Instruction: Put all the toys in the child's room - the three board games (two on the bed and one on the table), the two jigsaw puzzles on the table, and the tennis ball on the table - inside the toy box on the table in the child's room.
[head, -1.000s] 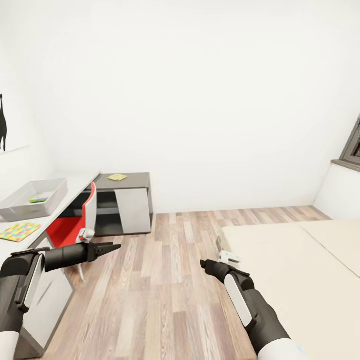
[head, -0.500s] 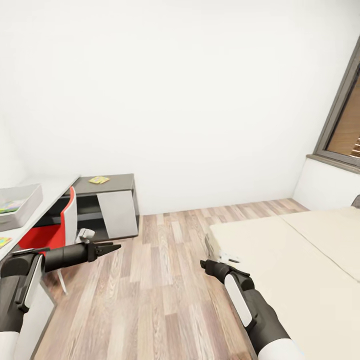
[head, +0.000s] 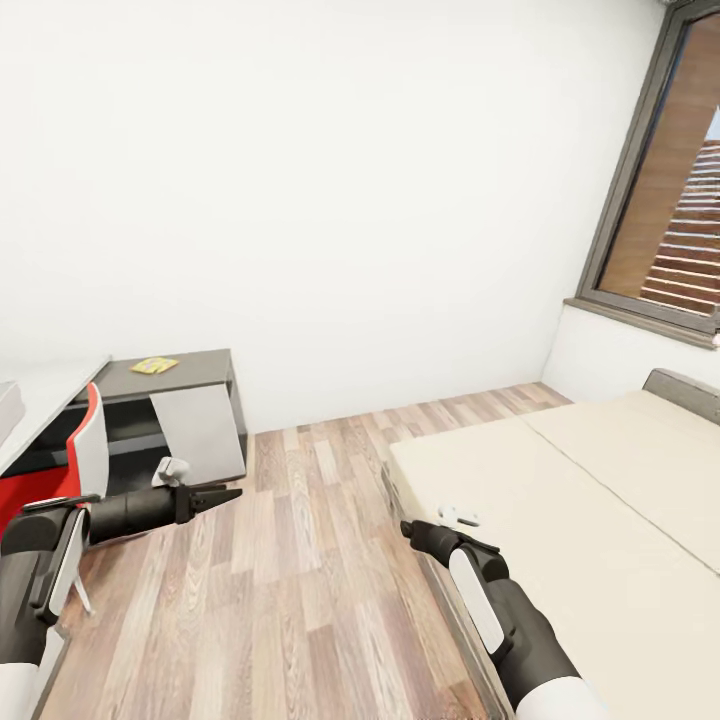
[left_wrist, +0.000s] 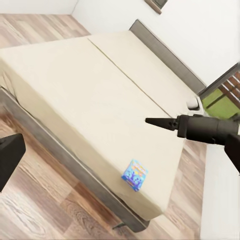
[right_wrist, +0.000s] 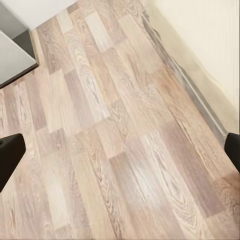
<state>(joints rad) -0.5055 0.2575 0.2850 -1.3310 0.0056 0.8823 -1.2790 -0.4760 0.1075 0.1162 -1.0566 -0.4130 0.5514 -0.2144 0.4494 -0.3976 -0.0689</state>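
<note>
A small blue board game (left_wrist: 134, 174) lies flat on the beige bed (left_wrist: 95, 100) near one corner, seen in the left wrist view. In the head view the bed (head: 600, 500) fills the right side. My left gripper (head: 225, 495) hovers open over the wood floor, holding nothing. My right gripper (head: 408, 527) is open and empty by the bed's near edge, and it also shows as a dark pointed tip (left_wrist: 148, 120) over the mattress. A flat yellowish jigsaw puzzle (head: 153, 366) lies on the table (head: 195, 362) at the left. A sliver of the toy box (head: 8, 405) touches the left edge.
A red and white chair (head: 88, 450) stands at the table, just behind my left arm. A tall grey-framed window (head: 660, 200) is at the right above the bed's grey headboard (head: 685, 390). Wood-plank floor (head: 300, 560) stretches between table and bed.
The camera has swung right: table, chair and toy box slid towards the left edge, while the window and more of the bed came into view. Both arms hold the same pose.
</note>
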